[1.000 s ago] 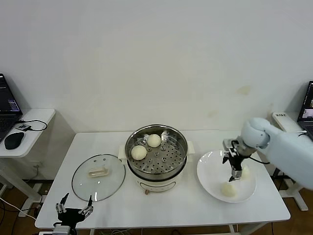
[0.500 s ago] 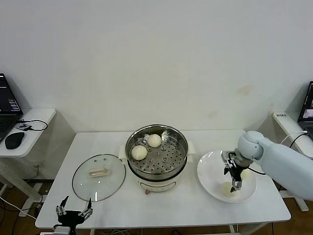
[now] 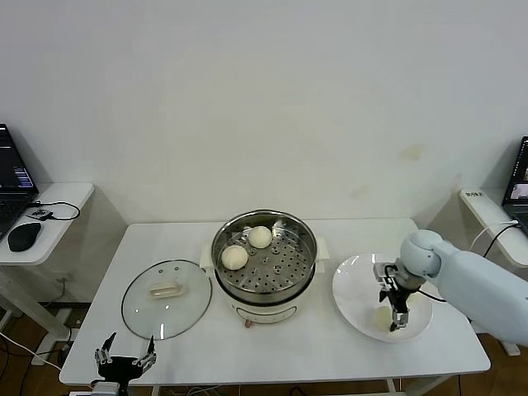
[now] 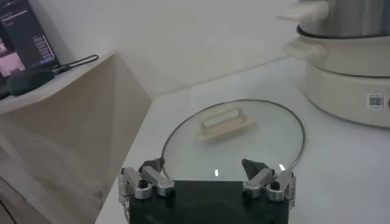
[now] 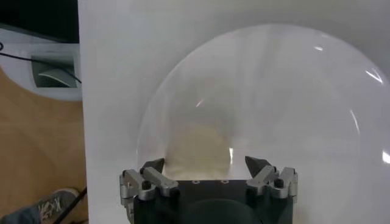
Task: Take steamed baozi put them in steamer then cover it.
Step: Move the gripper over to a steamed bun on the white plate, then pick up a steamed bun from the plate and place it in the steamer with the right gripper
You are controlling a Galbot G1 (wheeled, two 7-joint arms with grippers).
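Fingers of the right gripper (image 5: 207, 167) spread (nothing held) over a baozi (image 5: 196, 146).

A plain off-white wall (image 3: 264, 99) fills the back of the room, faintly stained toward the right. Before it stands a white rectangular table (image 3: 272, 351) on a brown wood-toned floor (image 3: 16, 334). At the left, a small white side desk (image 3: 51, 206) carries an open black laptop (image 3: 11, 177), a black computer mouse (image 3: 23, 236) and a black cable (image 3: 58, 210); another laptop's dark edge (image 3: 520, 177) shows at far right.
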